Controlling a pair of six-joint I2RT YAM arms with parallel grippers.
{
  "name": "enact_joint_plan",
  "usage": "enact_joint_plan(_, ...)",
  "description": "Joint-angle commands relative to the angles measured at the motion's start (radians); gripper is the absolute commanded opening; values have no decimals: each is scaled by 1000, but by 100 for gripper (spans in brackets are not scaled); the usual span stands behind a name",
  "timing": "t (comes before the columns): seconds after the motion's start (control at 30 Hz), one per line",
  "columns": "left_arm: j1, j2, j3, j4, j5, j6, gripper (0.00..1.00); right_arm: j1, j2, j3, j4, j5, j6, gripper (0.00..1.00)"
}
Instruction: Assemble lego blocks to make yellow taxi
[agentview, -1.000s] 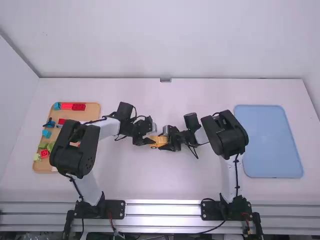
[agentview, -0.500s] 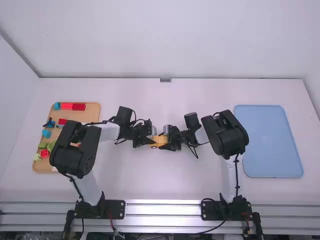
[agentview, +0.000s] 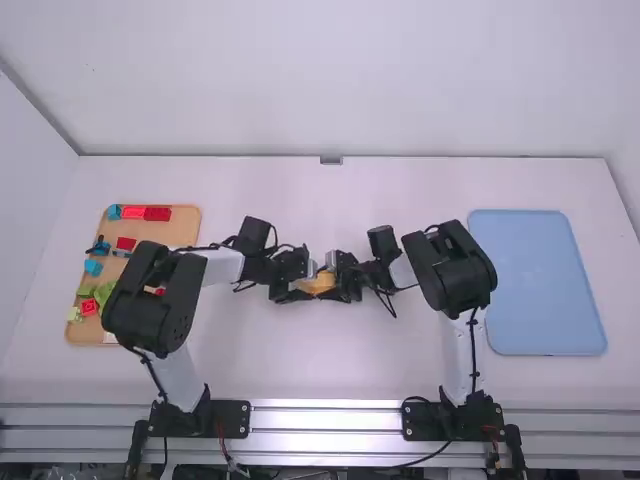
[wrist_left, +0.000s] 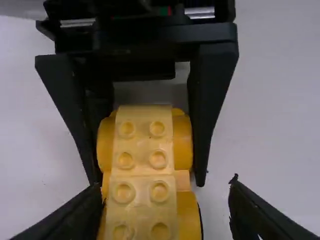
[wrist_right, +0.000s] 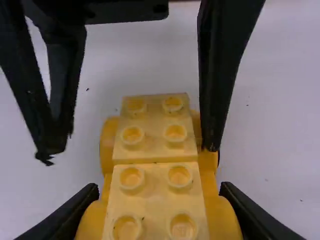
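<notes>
yellow blocks (wrist_left: 142, 162): cut off, both wrist views' edges | tan tray (agentview: 184, 230): partly hidden by left arm (agentview: 150, 295)

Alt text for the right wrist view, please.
A yellow block build, studs facing the camera, clamped in the right gripper. The left gripper is open around its far end, one finger close beside it, the other well clear.

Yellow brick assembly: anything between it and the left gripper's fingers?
Nothing visible is in between. The left gripper is open around the yellow brick assembly, with a bare gap beside one finger; the right gripper holds the other end.
</notes>
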Motion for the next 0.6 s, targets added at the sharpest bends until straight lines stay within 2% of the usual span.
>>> enact_joint_plan(0.0,37,-44,37,-29,59,-10,67,4,19,0,-8,14,2,43)
enact_joint_plan(0.2,100,-88,85,-94,142,-43,66,4,19,0,-7,14,2,43)
enact_joint_plan(0.27,112,-85,83,-95,149,-60,33,4,19,0,-6,14,2,43)
enact_joint_plan(0.3,110,-84,78,-95,148,-56,5,4,19,0,-4,14,2,43)
enact_joint_plan(0.33,105,-78,69,-91,148,-47,2,4,19,0,-4,14,1,43)
enact_joint_plan(0.57,50,-9,47,-55,70,-39,2,4,19,0,-4,14,2,43)
